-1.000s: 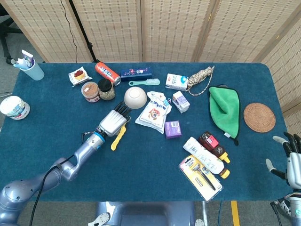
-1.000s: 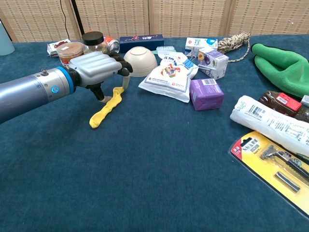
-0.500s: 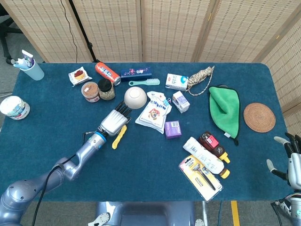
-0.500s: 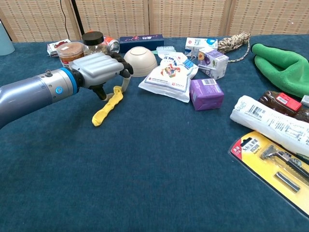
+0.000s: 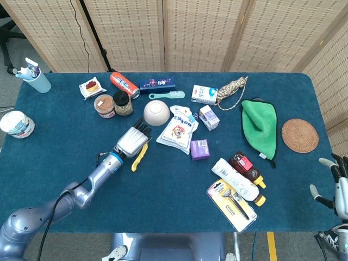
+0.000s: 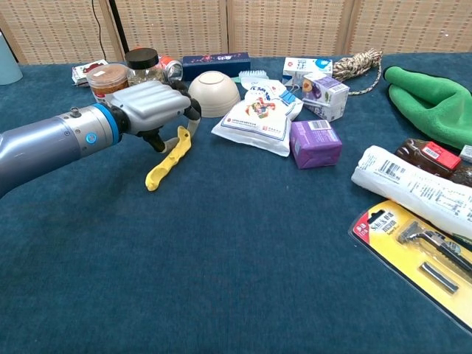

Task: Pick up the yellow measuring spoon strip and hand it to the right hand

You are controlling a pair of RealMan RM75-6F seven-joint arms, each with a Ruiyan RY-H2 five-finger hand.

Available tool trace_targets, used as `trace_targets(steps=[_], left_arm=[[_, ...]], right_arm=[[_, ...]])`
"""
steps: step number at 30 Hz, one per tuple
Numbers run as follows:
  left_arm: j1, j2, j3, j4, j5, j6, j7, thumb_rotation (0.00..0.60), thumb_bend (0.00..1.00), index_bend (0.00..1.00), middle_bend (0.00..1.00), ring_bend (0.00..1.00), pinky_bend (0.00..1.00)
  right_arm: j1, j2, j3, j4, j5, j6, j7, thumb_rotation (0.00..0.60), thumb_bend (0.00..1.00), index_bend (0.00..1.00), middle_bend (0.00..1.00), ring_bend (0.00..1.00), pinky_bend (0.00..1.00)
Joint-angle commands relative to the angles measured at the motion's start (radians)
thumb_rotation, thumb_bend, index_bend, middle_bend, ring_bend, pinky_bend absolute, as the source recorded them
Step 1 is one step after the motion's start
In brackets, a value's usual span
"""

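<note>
One left hand point(image 6: 151, 109) is seen low over the blue cloth table point(image 6: 221, 280), its fingers curled and pinching the upper end of the single yellow plastic measuring spoon strip point(image 6: 168, 158), whose lower end appears still to touch the cloth. The pick-up step is judged to be in hand; a lift and a carry across are called for next. Farther off, one white ceramic bowl point(image 6: 214, 92) is noted just behind, while the one right hand point(image 5: 338, 185) is held beyond the table's right edge, fingers spread and empty.
</note>
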Motion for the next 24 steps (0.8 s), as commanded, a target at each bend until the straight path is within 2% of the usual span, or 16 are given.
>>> trace_targets(steps=[1,20,24], left_arm=[[0.007,0.021,0.002,-0.023,0.003,0.016,-0.007,0.6,0.46,0.54,0.28,0.18,0.0],[0.084,0.275,-0.028,-0.333,-0.025,0.134,0.026,0.6,0.48,0.6,0.28,0.16,0.0],[0.124,0.366,-0.027,-0.441,-0.02,0.193,0.033,0.6,0.48,0.61,0.28,0.16,0.0]], right_arm=[[0.001,-0.001,-0.001,0.0,-0.003,-0.002,0.0,0.6,0.31,0.22,0.1,0.03,0.0],[0.03,0.006,-0.006,-0.02,-0.046,-0.046,0.033,0.6,0.31,0.22,0.1,0.03,0.0],[0.051,0.007,-0.007,-0.035,-0.066,-0.076,0.057,0.6,0.31,0.22,0.1,0.03,0.0]])
